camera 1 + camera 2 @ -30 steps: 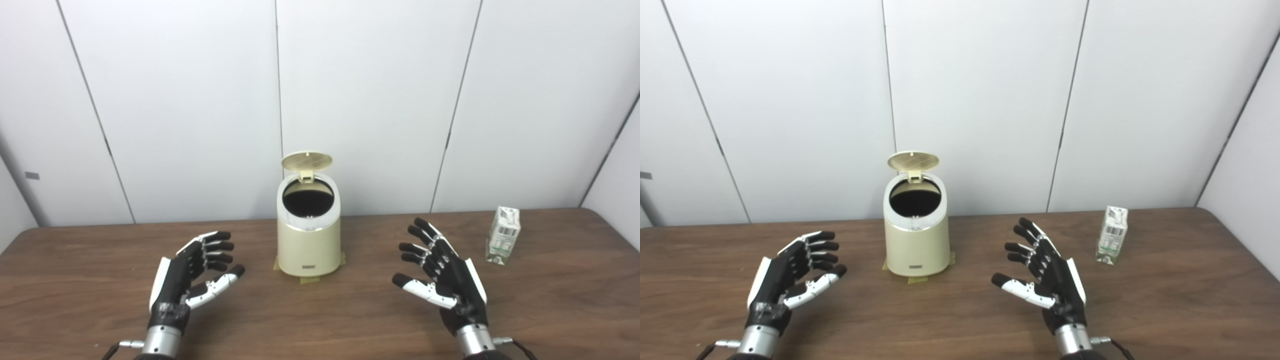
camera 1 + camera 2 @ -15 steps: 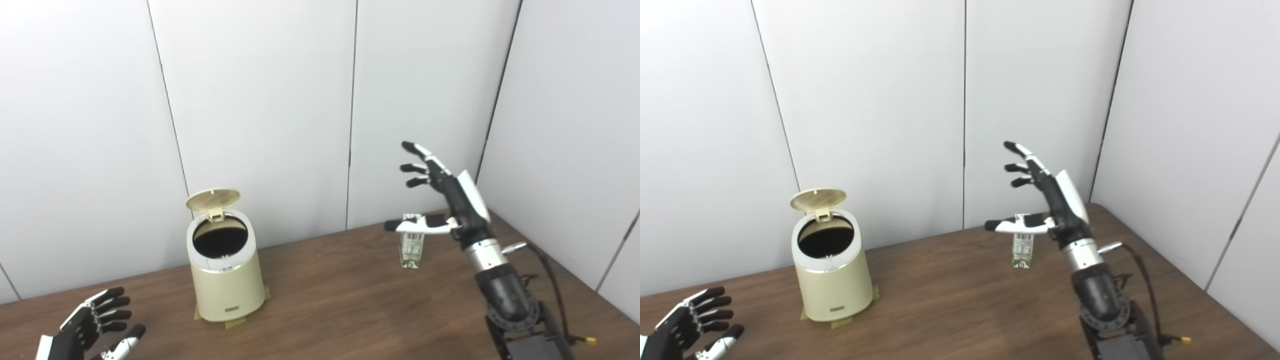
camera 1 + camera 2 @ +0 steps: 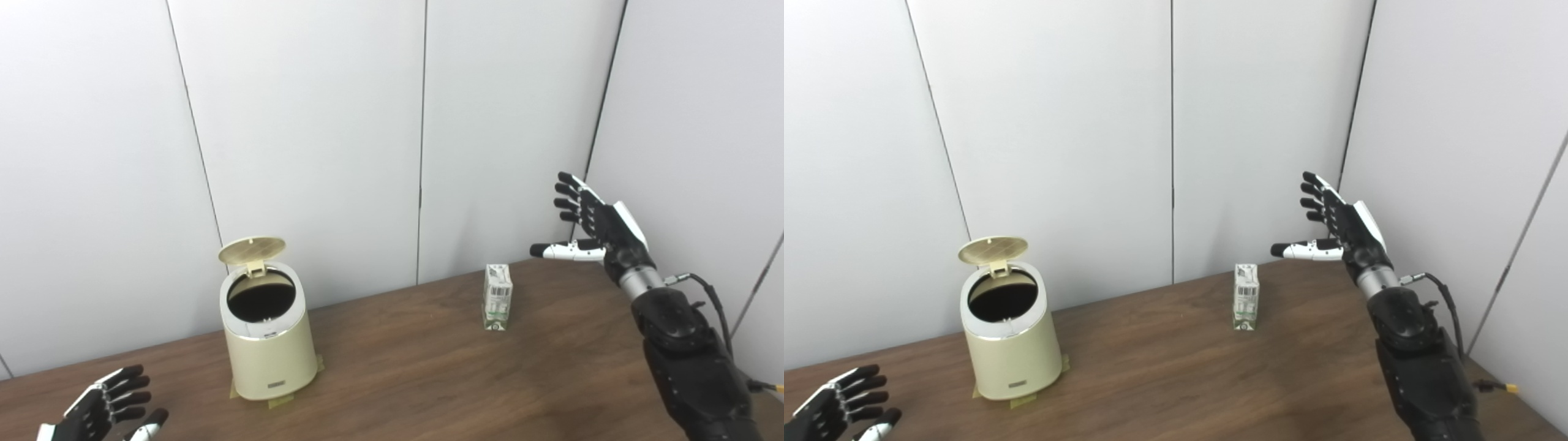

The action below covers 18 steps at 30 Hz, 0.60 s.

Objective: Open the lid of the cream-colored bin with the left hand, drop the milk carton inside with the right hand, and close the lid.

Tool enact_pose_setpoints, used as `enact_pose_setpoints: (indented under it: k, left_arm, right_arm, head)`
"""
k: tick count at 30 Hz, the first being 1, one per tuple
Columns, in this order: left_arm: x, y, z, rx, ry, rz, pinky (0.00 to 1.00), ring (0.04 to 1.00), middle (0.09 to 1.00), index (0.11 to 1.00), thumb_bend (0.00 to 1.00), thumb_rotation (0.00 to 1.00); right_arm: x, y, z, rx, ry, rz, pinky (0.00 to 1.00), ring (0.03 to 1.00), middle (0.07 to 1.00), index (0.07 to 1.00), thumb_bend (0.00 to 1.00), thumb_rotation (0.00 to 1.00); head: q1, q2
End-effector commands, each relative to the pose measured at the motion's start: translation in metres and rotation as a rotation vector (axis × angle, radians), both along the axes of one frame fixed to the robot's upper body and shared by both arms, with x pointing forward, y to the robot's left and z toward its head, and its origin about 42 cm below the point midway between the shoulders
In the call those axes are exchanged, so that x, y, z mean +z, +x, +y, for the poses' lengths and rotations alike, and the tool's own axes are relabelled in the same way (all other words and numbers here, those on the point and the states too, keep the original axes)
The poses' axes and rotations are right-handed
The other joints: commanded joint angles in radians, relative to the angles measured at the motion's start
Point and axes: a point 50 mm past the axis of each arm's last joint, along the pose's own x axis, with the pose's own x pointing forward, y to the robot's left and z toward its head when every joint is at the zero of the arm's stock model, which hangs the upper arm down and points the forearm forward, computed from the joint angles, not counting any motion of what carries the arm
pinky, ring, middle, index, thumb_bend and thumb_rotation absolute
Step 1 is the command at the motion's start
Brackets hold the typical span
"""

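Observation:
The cream-colored bin [image 3: 269,349] stands on the brown table with its round lid [image 3: 252,250] flipped up at the back, showing a dark inside. A small white and green milk carton [image 3: 497,297] stands upright to the right of the bin, untouched. My right hand [image 3: 591,226] is raised in the air to the right of and above the carton, open, fingers spread, thumb pointing left. My left hand [image 3: 101,413] is low at the bottom left corner, open and empty, well left of the bin.
The wooden table [image 3: 429,380] runs to white wall panels behind and on the right. Tape tabs [image 3: 278,401] lie under the bin's base. A cable [image 3: 713,294] trails from my right forearm.
The camera has swung right across the frames. In the last half second my right hand moved right, away from above the carton. The carton, bin and lid stayed put.

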Motion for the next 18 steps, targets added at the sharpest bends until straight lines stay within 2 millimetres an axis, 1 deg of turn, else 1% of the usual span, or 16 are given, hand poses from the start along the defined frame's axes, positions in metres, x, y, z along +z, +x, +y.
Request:
enact_pose_setpoints:
  k: [1, 3, 4, 6, 7, 9, 11, 13, 15, 17, 18]
  left_arm:
    - [0.024, 0.009, 0.0, -0.021, -0.001, -0.081, 0.63, 0.673, 0.716, 0.73, 0.57, 0.0]
    - [0.025, 0.008, 0.0, -0.028, -0.008, -0.083, 0.62, 0.665, 0.711, 0.727, 0.57, 0.0]
    - [0.025, 0.008, 0.001, -0.031, -0.004, -0.082, 0.62, 0.665, 0.711, 0.727, 0.56, 0.0]
    - [0.026, 0.007, 0.001, -0.035, 0.0, -0.082, 0.59, 0.654, 0.707, 0.727, 0.55, 0.0]
    - [0.026, 0.006, 0.001, -0.034, 0.001, -0.081, 0.58, 0.652, 0.706, 0.727, 0.55, 0.0]
    - [0.027, 0.005, 0.002, -0.035, 0.002, -0.08, 0.55, 0.646, 0.706, 0.726, 0.54, 0.0]
    - [0.027, 0.004, 0.003, -0.035, 0.005, -0.078, 0.54, 0.642, 0.706, 0.727, 0.53, 0.0]
    - [0.028, 0.004, 0.004, -0.032, 0.01, -0.076, 0.54, 0.639, 0.703, 0.725, 0.54, 0.0]
    - [0.029, 0.004, 0.004, -0.036, 0.009, -0.074, 0.54, 0.639, 0.702, 0.723, 0.54, 0.0]
    - [0.029, 0.003, 0.004, -0.045, 0.004, -0.072, 0.54, 0.647, 0.709, 0.728, 0.53, 0.0]
    - [0.029, 0.004, 0.004, -0.048, 0.001, -0.071, 0.54, 0.652, 0.713, 0.734, 0.53, 0.0]
  right_arm:
    - [0.029, 0.01, -0.001, 0.064, 0.018, -0.056, 0.86, 0.914, 0.929, 0.928, 0.89, 0.12]
    - [0.02, 0.013, -0.001, 0.098, 0.048, -0.027, 0.81, 0.926, 0.942, 0.932, 0.93, 0.14]
    - [0.015, 0.017, -0.001, 0.111, 0.075, -0.008, 0.8, 0.927, 0.944, 0.934, 0.94, 0.14]
    - [0.006, 0.022, 0.001, 0.128, 0.116, 0.012, 0.85, 0.938, 0.955, 0.946, 0.93, 0.12]
    - [0.0, 0.025, 0.002, 0.135, 0.121, 0.019, 0.86, 0.94, 0.957, 0.948, 0.92, 0.12]
    - [-0.009, 0.031, 0.006, 0.146, 0.127, 0.028, 0.91, 0.961, 0.96, 0.951, 0.95, 0.19]
    - [-0.014, 0.035, 0.01, 0.153, 0.129, 0.036, 0.96, 0.97, 0.957, 0.956, 0.96, 0.22]
    - [-0.017, 0.039, 0.014, 0.154, 0.108, 0.042, 0.94, 0.956, 0.944, 0.952, 0.95, 0.25]
    - [-0.02, 0.043, 0.017, 0.157, 0.096, 0.05, 0.96, 0.961, 0.942, 0.953, 0.95, 0.27]
    - [-0.023, 0.046, 0.02, 0.162, 0.101, 0.057, 0.95, 0.953, 0.943, 0.946, 0.94, 0.28]
    - [-0.024, 0.048, 0.022, 0.164, 0.107, 0.059, 0.95, 0.953, 0.946, 0.937, 0.91, 0.25]
  head:
    - [0.0, 0.0]
    - [0.002, 0.004]
    - [0.003, 0.008]
    - [0.005, 0.011]
    - [0.006, 0.015]
    - [0.007, 0.018]
    - [0.006, 0.02]
    - [0.005, 0.025]
    - [0.005, 0.027]
    - [0.007, 0.029]
    - [0.008, 0.031]
